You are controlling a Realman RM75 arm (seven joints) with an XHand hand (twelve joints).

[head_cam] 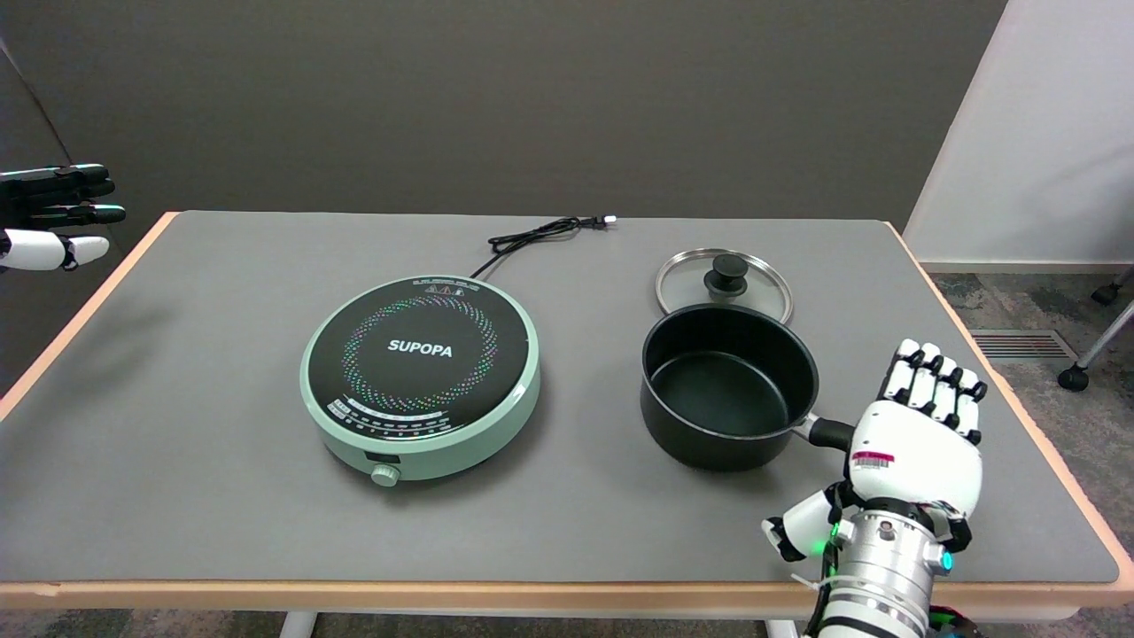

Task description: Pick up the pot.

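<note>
Fingers [930, 377] on your right hand [917, 443] stand spread and extended, and you hold nothing. Your palm sits over the outer end of the pot's black handle [828, 432]; whether it touches the handle you cannot tell, because the hand covers that end. The thumb hangs low at the hand's left side, apart from the handle.

Just left of your hand sits the pot [726, 385], black, uncovered, upright on the grey tabletop [177, 443], its handle pointing right toward your palm. Right behind the pot lies its glass lid [724, 282] with a black knob, flat on the tabletop, its front edge hidden by the pot's rim.

Further left, well apart from the pot, you have a round green induction cooker [421, 377] marked SUPOPA, with 1 knob on its front. Its black cord [540, 235] trails toward the far edge of the tabletop.
</note>
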